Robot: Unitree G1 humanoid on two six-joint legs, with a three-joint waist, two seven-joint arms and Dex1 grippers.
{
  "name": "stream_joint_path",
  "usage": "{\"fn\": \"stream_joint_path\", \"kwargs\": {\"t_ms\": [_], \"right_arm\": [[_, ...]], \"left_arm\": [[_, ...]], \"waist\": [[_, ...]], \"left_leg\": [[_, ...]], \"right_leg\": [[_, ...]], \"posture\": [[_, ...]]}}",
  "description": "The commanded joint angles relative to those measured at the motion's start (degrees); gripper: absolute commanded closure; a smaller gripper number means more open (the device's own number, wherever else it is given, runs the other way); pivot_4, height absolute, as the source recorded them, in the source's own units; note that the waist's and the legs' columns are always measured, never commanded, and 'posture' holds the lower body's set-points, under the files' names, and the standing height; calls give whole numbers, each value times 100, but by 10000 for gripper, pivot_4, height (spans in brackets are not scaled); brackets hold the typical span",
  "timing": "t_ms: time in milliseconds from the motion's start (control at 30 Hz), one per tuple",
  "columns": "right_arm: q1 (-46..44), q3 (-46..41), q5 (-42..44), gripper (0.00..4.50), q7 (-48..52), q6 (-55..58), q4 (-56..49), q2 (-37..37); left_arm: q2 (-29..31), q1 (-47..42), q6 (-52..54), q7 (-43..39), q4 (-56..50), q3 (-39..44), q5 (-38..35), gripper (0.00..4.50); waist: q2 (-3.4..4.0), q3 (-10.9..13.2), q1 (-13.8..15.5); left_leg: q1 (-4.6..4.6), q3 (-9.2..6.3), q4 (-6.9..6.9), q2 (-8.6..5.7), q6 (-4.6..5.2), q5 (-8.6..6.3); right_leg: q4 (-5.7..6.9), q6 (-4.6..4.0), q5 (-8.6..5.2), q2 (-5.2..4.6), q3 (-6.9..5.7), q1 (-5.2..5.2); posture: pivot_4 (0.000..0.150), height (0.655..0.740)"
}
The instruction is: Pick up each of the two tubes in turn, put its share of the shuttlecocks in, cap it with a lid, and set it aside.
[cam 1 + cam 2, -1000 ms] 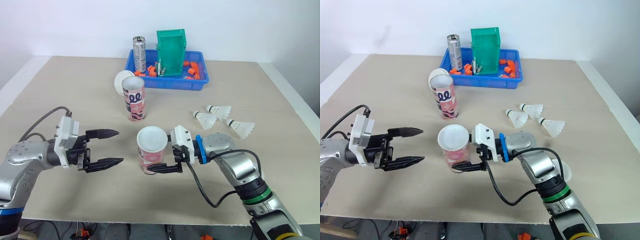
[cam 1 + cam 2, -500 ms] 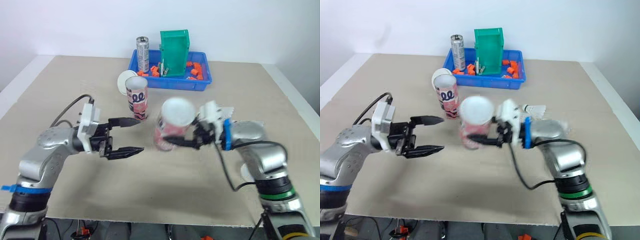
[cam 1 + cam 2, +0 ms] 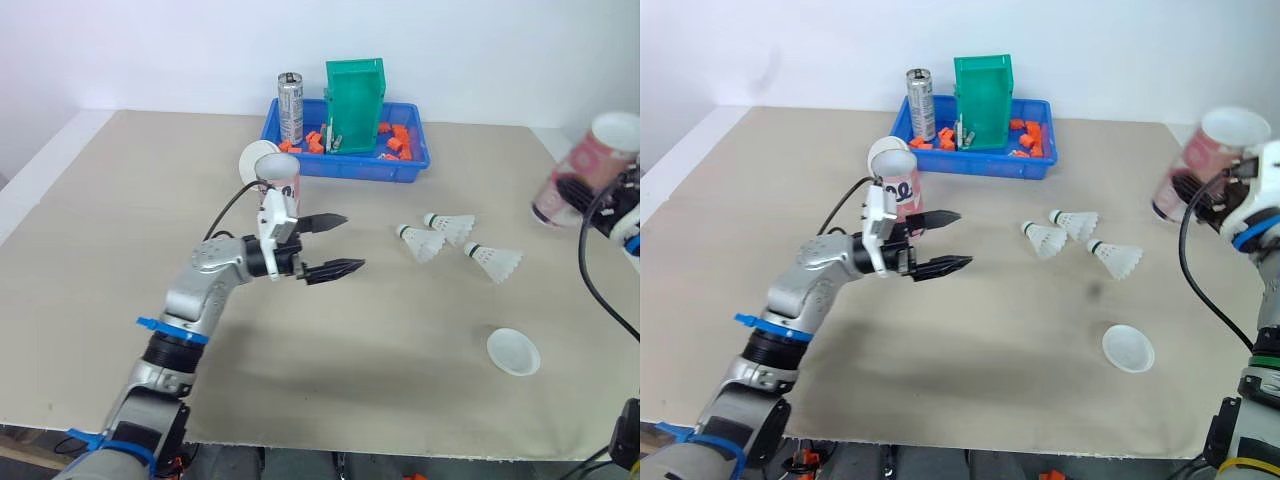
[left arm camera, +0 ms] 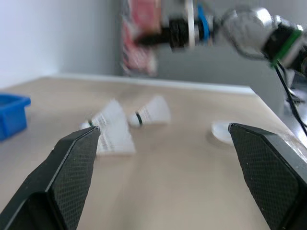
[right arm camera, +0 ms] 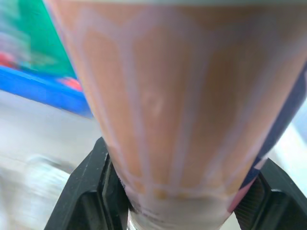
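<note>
1. The table (image 3: 120,260) is flat and light brown. A white wall is behind it.
2. A blue tray (image 3: 345,168) sits at the far side. It holds small orange bits and a green box (image 3: 352,105) that stands up. A silver can (image 3: 290,95) stands at the tray's left end.
3. One pink tube (image 3: 280,188) stands on the table just in front of the tray. A white lid (image 3: 254,160) is right beside it.
4. Three shuttlecocks (image 3: 420,241) lie close together on the right half of the table. A second lid (image 3: 513,352) lies flat, nearer the front edge.
5. The left gripper (image 3: 353,241) is wide open and holds nothing. It hangs near the standing tube and points at the shuttlecocks.
6. The right gripper (image 5: 184,163) is far out on the right. It squeezes the held tube (image 3: 1200,160), which is up in the air and tilted. I cannot tell what is inside it.
7. The left wrist view looks between its spread fingers (image 4: 72,163) at the shuttlecocks, the flat lid and the lifted tube. The right wrist view shows two black fingers pressed on the tube's sides.
</note>
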Motion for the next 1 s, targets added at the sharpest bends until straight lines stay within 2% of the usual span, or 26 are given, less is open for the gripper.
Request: {"fn": "stream_joint_path", "kwargs": {"t_ms": [33,233,400,533,567,733,1000], "right_arm": [[51,-204,-1,18345,-83,-396,496,1],[-171,-226,-58,18345,-310,-859,1898,-83],[-297,-168,-17,18345,-131,-993,2379,-113],[-410,-105,14,5852,-136,-476,2769,-83],[-425,-68,-36,617,-186,-448,2812,-87],[-357,121,-243,617,-226,-485,2898,-223],[260,229,-355,617,158,-303,2277,-500]], "left_arm": [[-164,-249,-408,135,294,-9,281,0],[-362,-430,-561,138,535,18,395,0],[-392,-424,-536,132,519,30,430,0],[-383,-380,-455,131,443,13,415,0],[-389,-385,-442,130,440,20,399,0],[-397,-405,-431,105,445,13,390,0],[-345,-369,-418,40,487,33,382,0]], "waist": [[7,-1,-32],[29,-2,-49],[28,-2,-61],[27,-2,-82],[27,-1,-89],[35,-3,-106],[37,-4,-111]], "left_leg": [[2,4,0,-1,0,0],[10,17,7,-7,1,5],[16,17,17,-17,11,13],[40,10,13,-19,11,13],[37,12,14,-19,11,12],[26,18,11,-34,12,12],[27,14,4,-36,12,12]], "right_leg": [[0,4,1,0,6,0],[-1,43,6,0,30,2],[-22,62,20,0,46,26],[-73,59,26,1,46,77],[-80,59,27,0,52,78],[-82,90,34,-2,78,70],[-83,92,27,-2,77,71]], "posture": [[1500,7362],[1500,7362],[1500,7362],[1500,7362],[1500,7362],[1500,7362],[1500,7362]]}}
